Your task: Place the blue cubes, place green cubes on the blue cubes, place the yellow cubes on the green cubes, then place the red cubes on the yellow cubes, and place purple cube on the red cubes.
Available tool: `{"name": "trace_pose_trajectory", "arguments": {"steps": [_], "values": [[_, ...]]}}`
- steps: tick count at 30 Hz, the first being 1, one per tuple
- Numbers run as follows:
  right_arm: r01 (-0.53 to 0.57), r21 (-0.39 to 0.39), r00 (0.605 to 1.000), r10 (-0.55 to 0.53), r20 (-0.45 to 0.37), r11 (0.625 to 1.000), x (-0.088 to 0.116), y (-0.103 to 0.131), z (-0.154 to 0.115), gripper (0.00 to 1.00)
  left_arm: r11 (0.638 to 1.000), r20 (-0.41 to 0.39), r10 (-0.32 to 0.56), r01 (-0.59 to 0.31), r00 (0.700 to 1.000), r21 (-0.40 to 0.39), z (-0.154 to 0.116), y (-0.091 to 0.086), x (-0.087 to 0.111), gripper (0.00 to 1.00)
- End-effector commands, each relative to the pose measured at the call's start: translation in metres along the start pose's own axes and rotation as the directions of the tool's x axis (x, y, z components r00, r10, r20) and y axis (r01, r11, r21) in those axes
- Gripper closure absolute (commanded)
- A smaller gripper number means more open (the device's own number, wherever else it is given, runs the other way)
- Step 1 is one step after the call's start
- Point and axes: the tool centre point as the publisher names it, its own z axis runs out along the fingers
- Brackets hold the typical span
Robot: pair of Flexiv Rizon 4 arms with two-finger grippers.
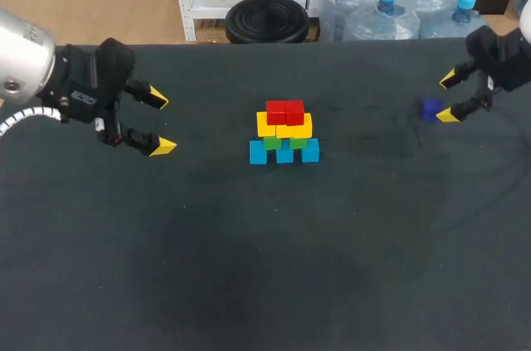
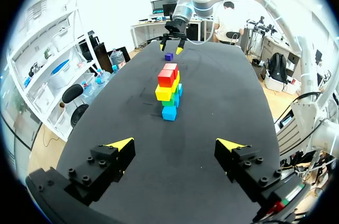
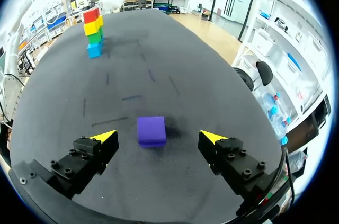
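Right gripper (image 3: 159, 136): jaws spread wide, gripping nothing, low over the table (image 1: 249, 268) toward its right far side.
Purple cube (image 3: 151, 130): flat on the table, between and just ahead of the right fingertips, touching neither.
Left gripper (image 1: 161, 124): jaws wide apart, empty, over the table's left side, well apart from the stack.
Stack: mid-table; three blue cubes (image 1: 284, 152) in a row at the base, green cubes (image 1: 282, 143) on them, yellow cubes (image 1: 284, 126) above, two red cubes (image 1: 284, 111) on top.
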Motion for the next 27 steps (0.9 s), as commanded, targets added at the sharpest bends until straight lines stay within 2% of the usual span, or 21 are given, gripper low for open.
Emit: {"name": "trace_pose_trajectory", "arguments": {"steps": [1,14,15,16,20,22,24,27], "values": [[-0.005,0.007,1.000,0.005,-0.001,1.000,0.0027,0.0015,0.0023,0.00,1.000,0.007,0.003,-0.003,1.000,-0.001,-0.0004,-0.0005,0.0018,0.00],[-0.006,0.017,1.000,0.006,-0.006,1.000,0.0021,0.0070,0.0080,0.00,1.000,0.007,0.003,-0.003,1.000,-0.001,-0.0004,-0.0005,0.0018,0.00],[-0.006,0.017,1.000,0.006,-0.004,1.000,0.0018,0.0071,0.0082,0.20,1.000,0.007,0.003,-0.003,1.000,-0.001,-0.0004,-0.0005,0.0018,0.00],[-0.006,0.017,1.000,0.006,-0.004,1.000,0.0017,0.0072,0.0082,0.26,1.000,0.007,0.003,-0.003,1.000,-0.001,-0.0004,-0.0005,0.0018,0.00],[-0.006,0.018,1.000,0.006,-0.002,1.000,0.0014,0.0073,0.0083,0.21,1.000,0.007,0.003,-0.003,1.000,-0.001,-0.0004,-0.0005,0.0018,0.00],[-0.005,0.018,1.000,0.006,-0.003,1.000,0.0014,0.0073,0.0084,0.36,1.000,0.007,0.003,-0.003,1.000,-0.001,-0.0004,-0.0005,0.0018,0.00],[-0.006,0.017,1.000,0.006,-0.003,1.000,0.0014,0.0074,0.0085,0.36,1.000,0.007,0.003,-0.003,1.000,-0.001,-0.0004,-0.0005,0.0018,0.00],[-0.007,0.014,1.000,0.007,-0.002,1.000,0.0021,0.0084,0.0096,0.40,1.000,0.007,0.003,-0.003,1.000,-0.001,-0.0004,-0.0005,0.0018,0.00]]}}
